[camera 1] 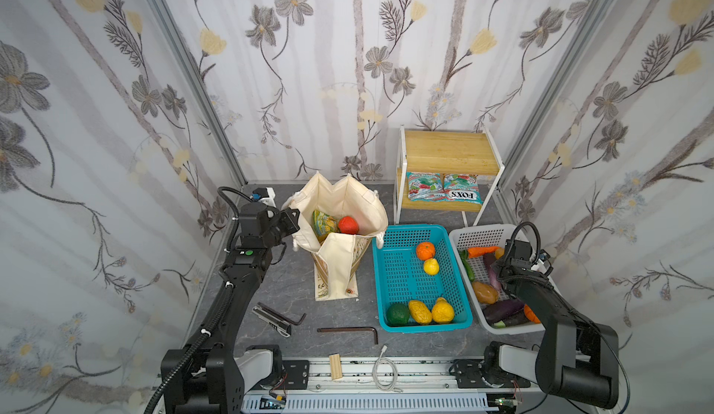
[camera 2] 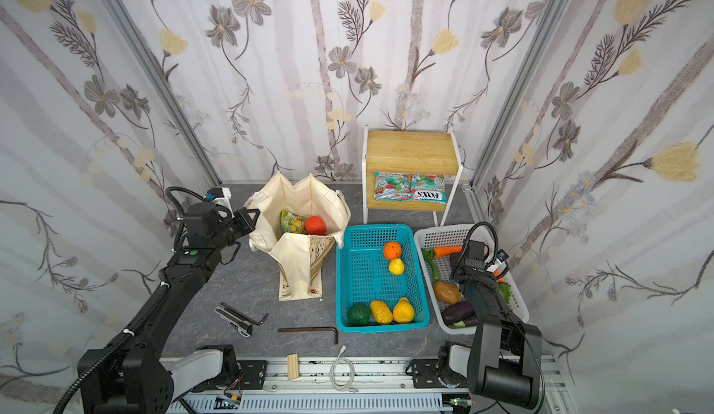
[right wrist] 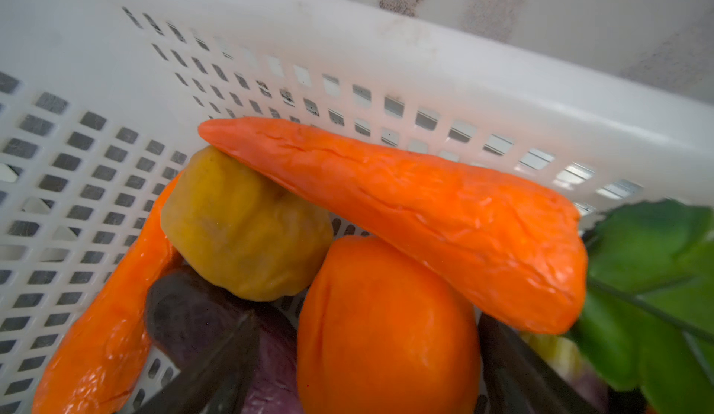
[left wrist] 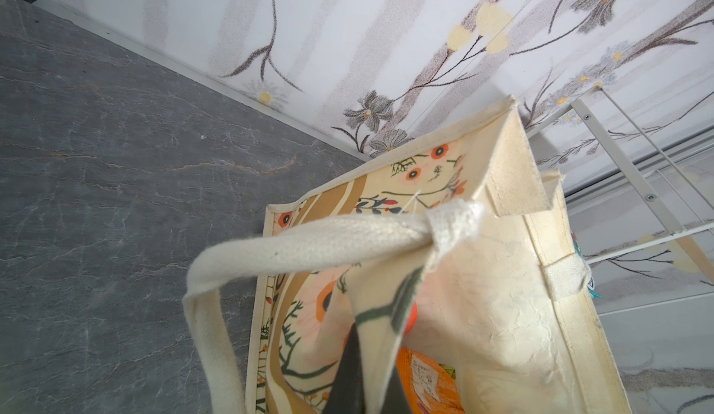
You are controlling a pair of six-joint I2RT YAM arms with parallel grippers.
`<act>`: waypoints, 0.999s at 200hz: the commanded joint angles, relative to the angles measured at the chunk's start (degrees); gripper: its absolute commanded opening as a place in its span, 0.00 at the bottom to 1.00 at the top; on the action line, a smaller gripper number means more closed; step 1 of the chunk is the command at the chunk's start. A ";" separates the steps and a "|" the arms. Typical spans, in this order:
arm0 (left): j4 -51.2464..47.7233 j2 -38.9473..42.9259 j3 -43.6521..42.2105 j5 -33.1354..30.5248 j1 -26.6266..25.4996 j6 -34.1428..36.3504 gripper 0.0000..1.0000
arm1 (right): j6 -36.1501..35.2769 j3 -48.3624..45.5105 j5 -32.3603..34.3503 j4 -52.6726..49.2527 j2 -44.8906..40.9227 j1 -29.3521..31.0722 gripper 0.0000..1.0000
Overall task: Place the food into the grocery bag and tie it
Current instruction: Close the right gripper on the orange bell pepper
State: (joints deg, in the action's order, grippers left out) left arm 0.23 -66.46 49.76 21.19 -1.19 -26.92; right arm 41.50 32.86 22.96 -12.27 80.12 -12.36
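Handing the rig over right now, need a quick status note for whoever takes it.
Left tool: shut on the grocery bag rim, holding it open.
Right tool: open, down in the white basket, straddling a round orange piece, nothing gripped.
Done: tomato and green packet are in the bag.
To do: remaining food from the teal basket and white basket, shelf packets, then tie.
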 commanded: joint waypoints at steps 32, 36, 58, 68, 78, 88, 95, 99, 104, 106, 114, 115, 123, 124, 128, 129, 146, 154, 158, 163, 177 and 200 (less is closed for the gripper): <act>0.75 0.45 -0.19 -0.02 -0.13 0.64 0.00 | -0.12 -2.87 -1.23 4.05 -4.38 -0.03 0.77; 0.82 0.45 -0.19 -0.05 -0.13 0.66 0.00 | 0.06 -3.35 -1.48 4.29 -4.86 0.01 0.77; 0.78 0.41 -0.20 -0.08 -0.13 0.74 0.00 | 0.15 -5.60 -3.21 5.98 -8.80 -0.03 0.72; 0.76 0.43 -0.19 -0.17 -0.13 0.77 0.00 | 0.11 -6.27 -3.93 6.45 -10.06 -0.03 0.70; 0.82 0.45 -0.19 -0.11 -0.14 0.73 0.00 | 0.09 -6.49 -4.36 6.48 -10.74 -0.03 0.70; 0.82 0.45 -0.19 -0.07 -0.13 0.73 0.00 | -0.24 -6.45 -4.58 6.26 -11.03 -0.03 0.70; 0.78 0.45 -0.19 -0.05 -0.13 0.75 0.00 | -0.31 -6.32 -4.31 6.18 -11.08 0.03 0.70; 0.82 0.45 -0.19 -0.09 -0.13 0.73 0.00 | -0.55 -6.32 -4.12 6.12 -11.05 -0.02 0.70; 0.82 0.45 -0.19 -0.09 -0.13 0.73 0.00 | -0.74 -6.26 -3.96 6.12 -10.99 -0.11 0.71; 0.82 0.45 -0.19 -0.05 -0.13 0.73 0.00 | -0.85 -6.22 -3.91 6.12 -10.96 -0.07 0.71; 0.78 0.45 -0.19 -0.05 -0.13 0.73 0.00 | -1.25 -6.07 -4.12 6.04 -10.46 -0.36 0.74; 0.80 0.45 -0.19 -0.07 -0.13 0.73 0.00 | -1.29 -5.97 -4.22 6.04 -10.40 -0.37 0.75; 0.78 0.45 -0.23 -0.06 -0.13 0.74 0.00 | -1.42 -5.51 -4.35 5.55 -9.66 -0.62 0.82; 0.76 0.45 -0.21 -0.04 -0.13 0.77 0.00 | -1.42 -5.39 -4.34 5.40 -9.60 -0.68 0.83; 0.79 0.45 -0.20 -0.03 -0.13 0.78 0.00 | -1.37 -5.10 -4.28 4.94 -9.07 -0.72 0.86; 0.76 0.45 -0.19 -0.02 -0.13 0.75 0.00 | -1.40 -5.05 -4.22 4.83 -9.00 -0.73 0.87; 0.81 0.45 -0.23 0.07 -0.13 0.73 0.00 | -1.50 -3.74 -4.15 3.96 -6.63 -1.06 0.99; 0.78 0.53 -0.21 0.11 -0.13 0.73 0.00 | -1.38 -2.93 -4.03 3.30 -5.46 -1.10 1.00; 0.82 0.54 -0.19 0.03 -0.19 0.78 0.00 | -1.29 -2.67 -4.01 3.10 -4.83 -1.24 1.00; 0.84 0.54 -0.19 0.06 -0.18 0.74 0.00 | -1.17 -2.36 -4.15 2.99 -4.11 -1.32 1.00; 0.81 0.65 -0.23 -0.04 -0.13 0.82 0.00 | -1.20 -1.66 -4.72 3.17 -2.00 -1.69 1.00; 0.83 0.71 -0.27 -0.22 -0.13 0.98 0.00 | -1.15 -1.13 -6.02 4.25 0.59 -2.03 1.00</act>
State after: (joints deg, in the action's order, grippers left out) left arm 0.19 -66.04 49.69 20.84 -1.30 -26.76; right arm 40.23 30.94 18.02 -9.69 78.85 -14.11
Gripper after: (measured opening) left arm 0.051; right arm 0.995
